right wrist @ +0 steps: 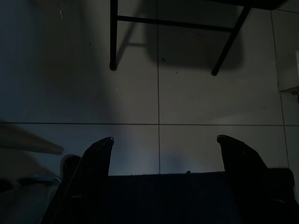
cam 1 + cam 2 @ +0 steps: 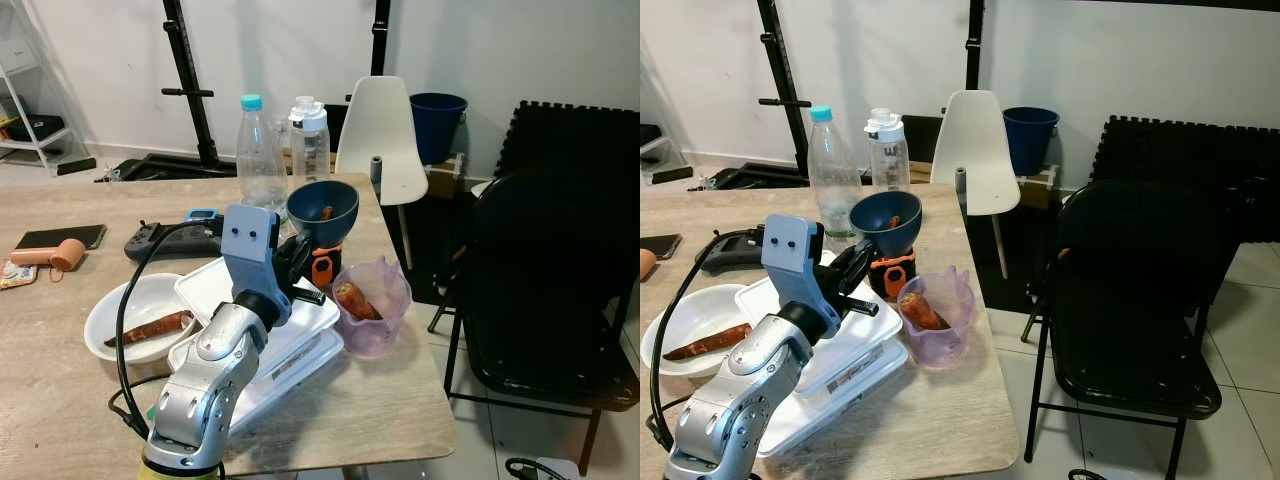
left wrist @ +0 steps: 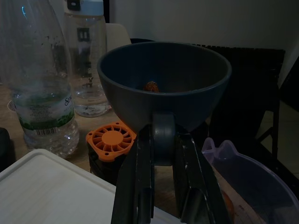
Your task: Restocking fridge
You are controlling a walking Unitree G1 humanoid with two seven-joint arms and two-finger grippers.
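**Blue bowl gripped at the bench; nothing stowed as yet**

The left tool [image 2: 305,255] reaches over the white lidded tray [image 2: 215,285] and has its two black fingers [image 3: 140,177] closed narrow on the side handle of the dark blue bowl [image 2: 322,207]. The bowl sits on or just above a small black-and-orange fan [image 3: 111,140]; whether they touch cannot be told. Something small and orange-brown lies in the bottom of the bowl, too small to name.

Just beside the bowl, toward the bench edge, a translucent purple jug [image 2: 372,305] holds what looks like a sweet potato [image 2: 353,300]. A second sweet potato [image 2: 155,327] lies in a white bowl [image 2: 110,310] on the far side of the tray. Behind the blue bowl stand a clear water bottle with a teal cap [image 2: 260,155] and a clear flask with a white lid [image 2: 309,140].

The right tool [image 1: 163,149] hangs idle over the tiled floor, fingers spread wide and holding nothing.

All the food sits on the wooden bench [image 2: 380,400], so the restocking looks barely begun: judged from this, the blue bowl is the first item in hand, and the carry to the fridge, then the jug, white bowl and bottles, remain.
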